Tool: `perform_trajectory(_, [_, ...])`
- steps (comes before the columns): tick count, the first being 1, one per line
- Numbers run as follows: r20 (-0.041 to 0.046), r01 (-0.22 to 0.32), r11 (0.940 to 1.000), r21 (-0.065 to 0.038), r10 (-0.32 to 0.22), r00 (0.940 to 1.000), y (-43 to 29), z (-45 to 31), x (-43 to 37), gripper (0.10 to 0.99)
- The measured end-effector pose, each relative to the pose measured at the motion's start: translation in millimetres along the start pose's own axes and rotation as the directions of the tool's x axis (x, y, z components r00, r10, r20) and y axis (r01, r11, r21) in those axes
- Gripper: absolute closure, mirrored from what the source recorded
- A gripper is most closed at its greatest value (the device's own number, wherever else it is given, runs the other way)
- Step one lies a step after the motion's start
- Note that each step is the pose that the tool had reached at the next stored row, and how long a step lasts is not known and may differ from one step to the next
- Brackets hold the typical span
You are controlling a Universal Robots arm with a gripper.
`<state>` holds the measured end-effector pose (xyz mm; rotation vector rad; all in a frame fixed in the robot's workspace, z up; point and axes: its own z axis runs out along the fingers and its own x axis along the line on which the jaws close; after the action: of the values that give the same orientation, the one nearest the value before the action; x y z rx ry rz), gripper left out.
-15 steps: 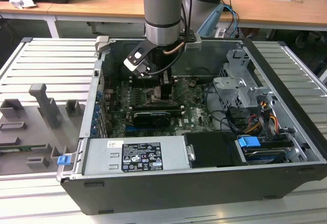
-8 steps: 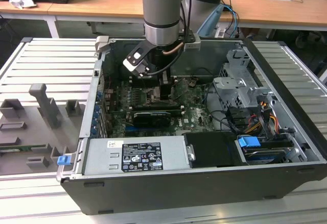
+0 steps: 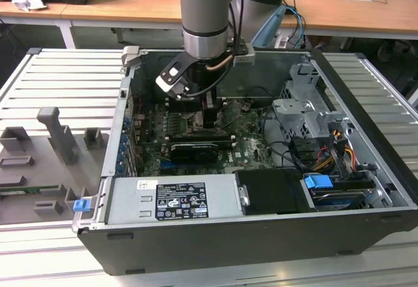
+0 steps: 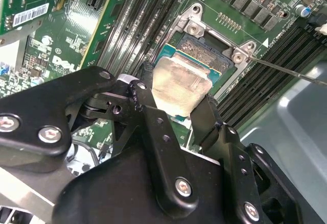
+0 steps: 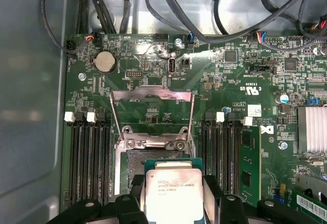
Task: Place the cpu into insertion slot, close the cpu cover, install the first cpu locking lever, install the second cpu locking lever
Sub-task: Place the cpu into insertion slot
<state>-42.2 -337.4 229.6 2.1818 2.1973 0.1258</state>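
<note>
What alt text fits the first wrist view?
A black two-fingered gripper clamps a small, flat, square, pale silver-topped cpu by opposite edges over the open socket of a green motherboard. The thin silvery metal cpu cover frame is flipped open at the socket's edge, black memory slots on either side.

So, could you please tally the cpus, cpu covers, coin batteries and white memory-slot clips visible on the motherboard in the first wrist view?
cpu, held in the gripper: 1
cpu cover, standing open: 1
coin battery: 1
white memory-slot clips: 4
Total: 7
</note>
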Motion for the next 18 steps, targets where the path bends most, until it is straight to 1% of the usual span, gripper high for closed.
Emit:
perform_trajectory(3, [-0.0001,0.000,1.0000,0.000,0.000,1.0000,-0.8,0.4,0.5,0.549])
perform_trajectory(7, [-0.0001,0.000,1.0000,0.000,0.000,1.0000,-3.0,3.4,3.1,0.549])
perform_trajectory(9, [0.0004,-0.004,1.0000,0.000,0.004,1.0000,-3.4,8.0,4.2,0.549])
perform_trajectory(10, [0.0019,-0.023,0.9997,-0.001,0.023,0.9997,-3.5,10.1,4.5,0.549])
perform_trajectory(13, [0.0034,-0.039,0.9992,-0.001,0.039,0.9992,-3.8,13.5,5.1,0.549])
perform_trajectory(18, [0.0035,-0.040,0.9992,-0.001,0.040,0.9992,-4.0,15.0,5.2,0.549])
